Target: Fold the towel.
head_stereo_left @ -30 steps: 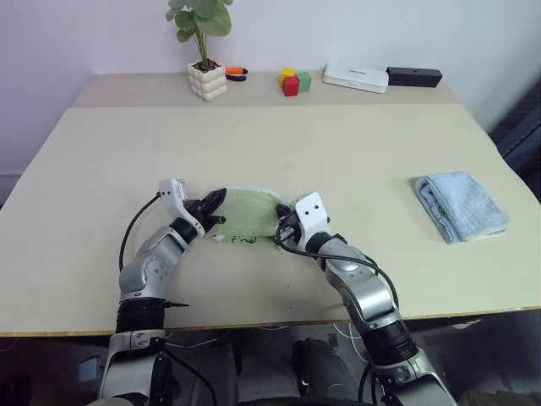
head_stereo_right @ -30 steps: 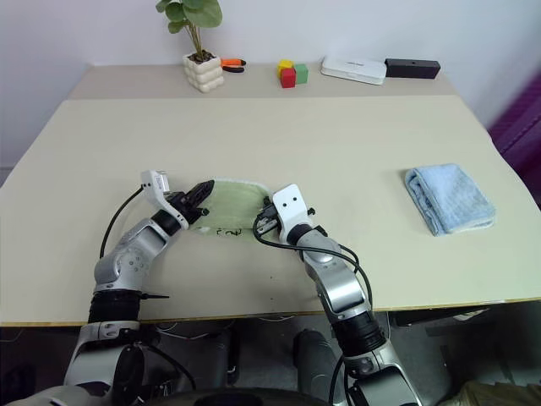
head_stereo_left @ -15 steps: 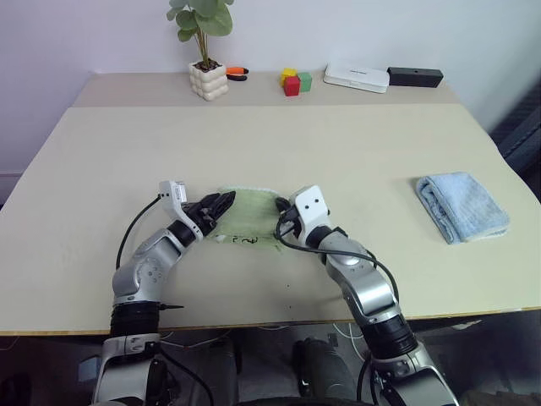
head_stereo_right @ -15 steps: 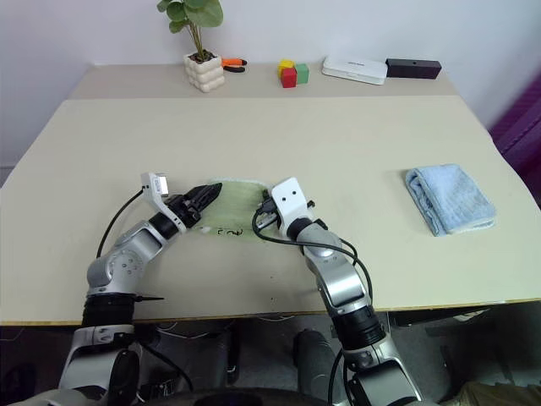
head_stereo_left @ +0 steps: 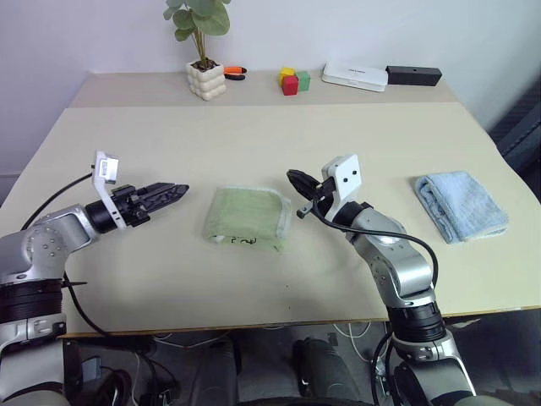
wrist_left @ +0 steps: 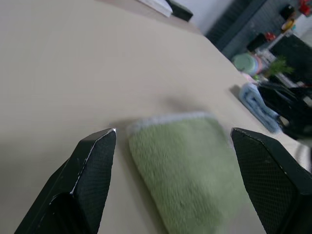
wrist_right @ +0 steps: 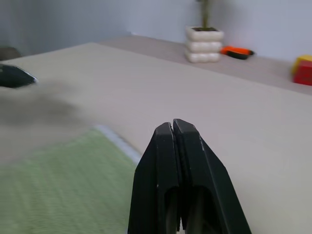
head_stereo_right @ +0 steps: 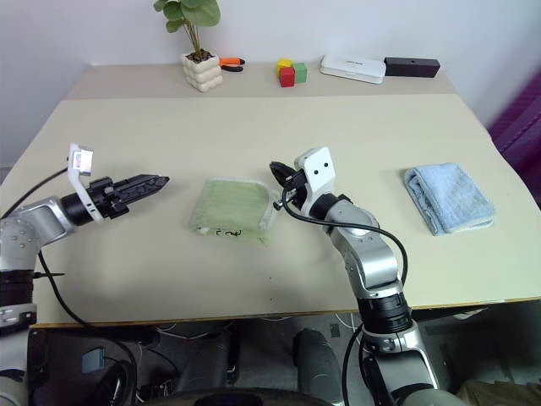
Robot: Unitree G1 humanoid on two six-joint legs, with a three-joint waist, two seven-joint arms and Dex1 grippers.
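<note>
fingers spread on our left gripper [head_stereo_left: 173, 191], right gripper [head_stereo_left: 292, 178] pinched empty, both clear of the towel [head_stereo_left: 245, 217]; fold looks finished, next our left gripper goes back to the towel's left edge.

Left arm: silver-grey, bent at the elbow, held out at the left side. Left tool [head_stereo_left: 179, 190]: two black fingers [wrist_left: 92, 165] set wide apart, nothing gripped. Right arm: raised, forearm angled inward. Right tool [head_stereo_left: 292, 177]: black fingers [wrist_right: 176, 161] pressed together, nothing gripped.
</note>
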